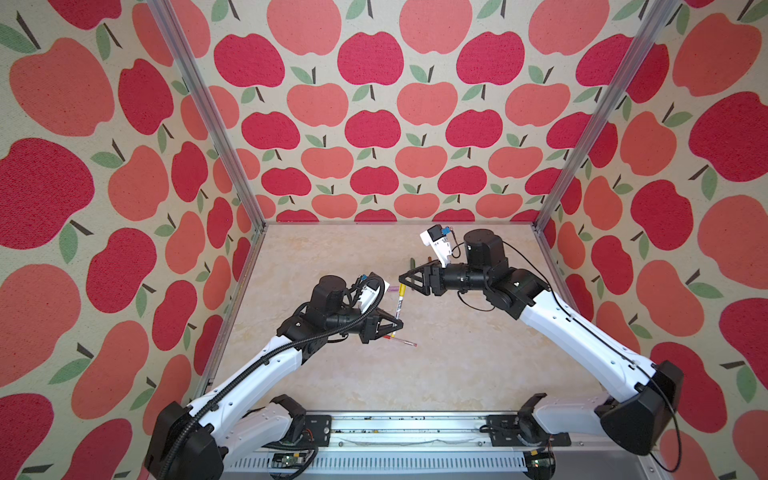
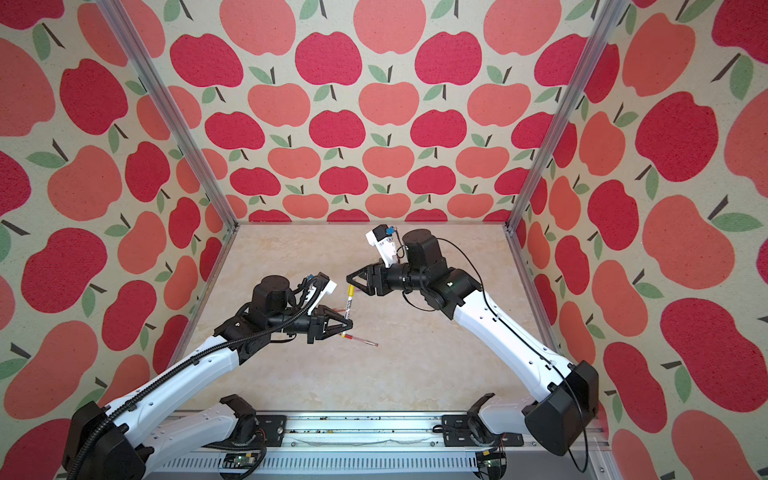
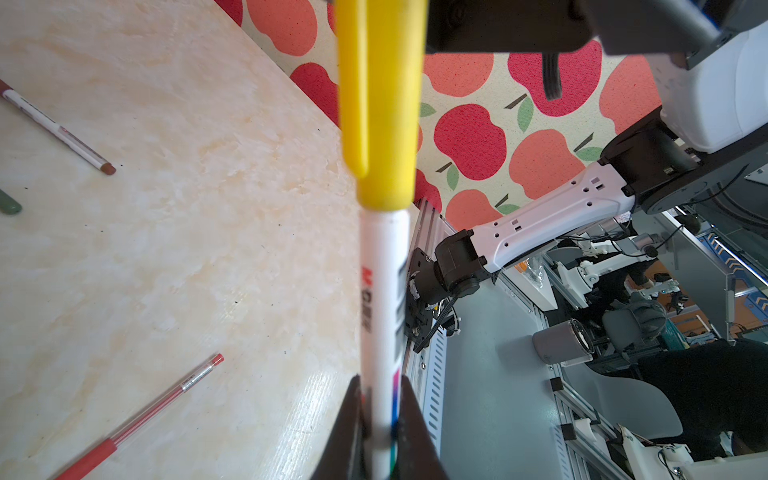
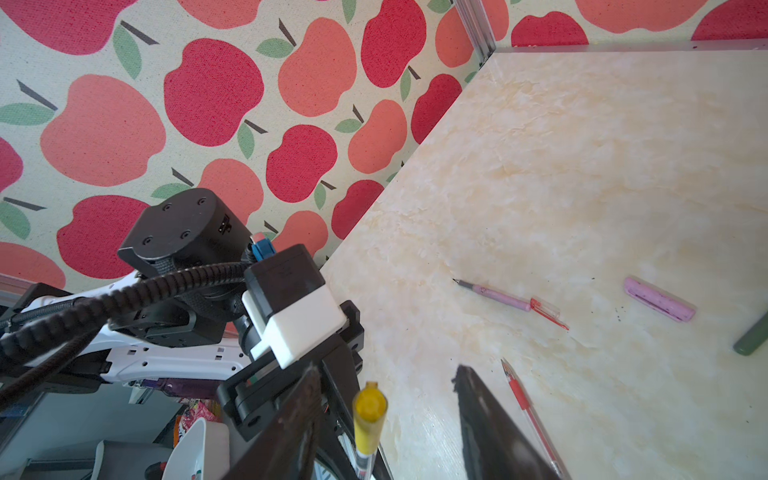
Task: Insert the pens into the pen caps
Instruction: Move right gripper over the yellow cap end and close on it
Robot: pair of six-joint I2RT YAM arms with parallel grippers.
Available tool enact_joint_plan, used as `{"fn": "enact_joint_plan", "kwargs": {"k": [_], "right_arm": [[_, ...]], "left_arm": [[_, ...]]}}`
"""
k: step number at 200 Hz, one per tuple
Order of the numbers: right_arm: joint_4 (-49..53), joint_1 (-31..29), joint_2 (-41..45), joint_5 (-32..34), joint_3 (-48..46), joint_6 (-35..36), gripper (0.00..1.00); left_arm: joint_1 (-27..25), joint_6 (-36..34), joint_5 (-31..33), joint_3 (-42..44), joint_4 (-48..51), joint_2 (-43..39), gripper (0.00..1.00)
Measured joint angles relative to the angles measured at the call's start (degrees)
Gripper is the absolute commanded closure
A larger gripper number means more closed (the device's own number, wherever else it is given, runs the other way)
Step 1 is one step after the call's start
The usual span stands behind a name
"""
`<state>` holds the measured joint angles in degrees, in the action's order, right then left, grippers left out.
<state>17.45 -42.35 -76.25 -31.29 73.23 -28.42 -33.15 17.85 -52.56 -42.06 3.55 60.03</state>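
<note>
Closest to the left wrist camera, a white plastic stick pen point(image 3: 384, 311) with printed lettering runs up the middle of the view. Its far end is covered by a bright yellow plastic pen cap point(image 3: 380, 104) with a clip. The left gripper point(image 3: 379, 380) has its two dark fingers point(image 3: 353, 415) pinched tight on the pen's lower barrel, holding it clear of the cream marbled desk point(image 3: 187, 208). In a top view the pen tilts up from that grip toward the right gripper point(image 1: 404, 281).

In the right wrist view, the right gripper's fingers point(image 4: 484, 415) stand apart on either side of the yellow cap's end. There is a gap on each side, and they hold nothing.

Several things lie loose on the desk:
- a red stick pen point(image 3: 166, 397)
- a white pen with brown ends point(image 3: 58, 129)
- a pink pen point(image 4: 494, 296), with a see-through red cap point(image 4: 548, 312) just beside its blunt end
- a lilac cap point(image 4: 658, 299), apart from those
- a dark green piece point(image 4: 752, 343) at the edge of view; I cannot tell whether it is a pen or a cap

The step in hand looks like capping the white pen. The cap already sits over the tip, though how firmly cannot be told. The next move probably calls for the right fingers to close squarely on the cap and press it along the pen's length while the left grip holds steady. A push off that line could bend the pen or slide it through the fingers.
</note>
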Motion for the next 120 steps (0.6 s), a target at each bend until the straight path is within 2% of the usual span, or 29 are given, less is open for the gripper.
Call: {"fn": "enact_joint_plan", "kwargs": {"k": [72,120], "right_arm": [[-1.51,-0.02,-1.9,-3.72,-0.55,-2.23,0.79],[-3.26,-0.02,-2.43,-4.66,-0.74,-2.78,0.91]], "left_arm": [[-0.11,0.04,0.35,-0.11,-0.42,0.42,1.0],[-0.11,1.46,1.92,-0.11,-2.12,0.42,1.0]]}}
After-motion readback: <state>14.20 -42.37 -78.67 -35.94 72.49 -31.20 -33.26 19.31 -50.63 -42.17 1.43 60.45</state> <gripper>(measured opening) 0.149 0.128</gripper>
